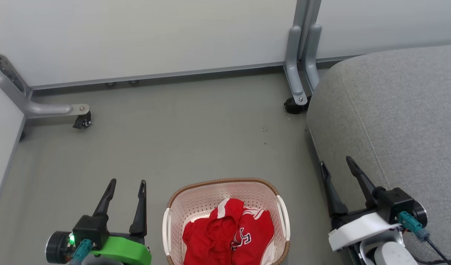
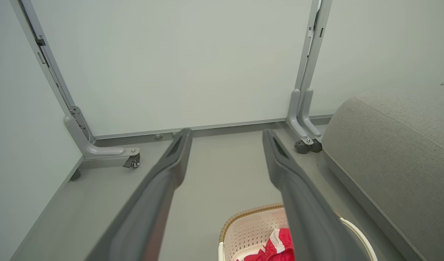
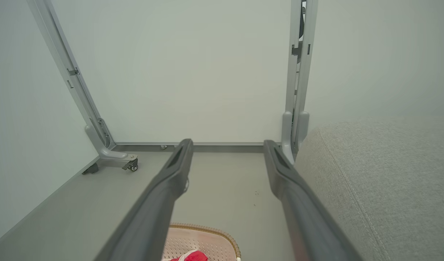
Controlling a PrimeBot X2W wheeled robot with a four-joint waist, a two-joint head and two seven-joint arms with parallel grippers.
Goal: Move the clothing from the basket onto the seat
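The red clothing with white trim lies crumpled inside the cream basket, which stands on the floor at the bottom middle of the head view. Dark-and-white lettering shows on one garment. The big grey seat fills the right side. My left gripper hovers left of the basket, open and holding nothing. My right gripper is open and bare too, right of the basket, over the seat's near left edge. The left wrist view catches the basket, a bit of clothing and the seat. The right wrist view shows the basket and the seat.
Pale partition panels close off the far side and the left. Their grey metal feet carry castors on the grey floor. Open floor stretches beyond the basket toward the panels.
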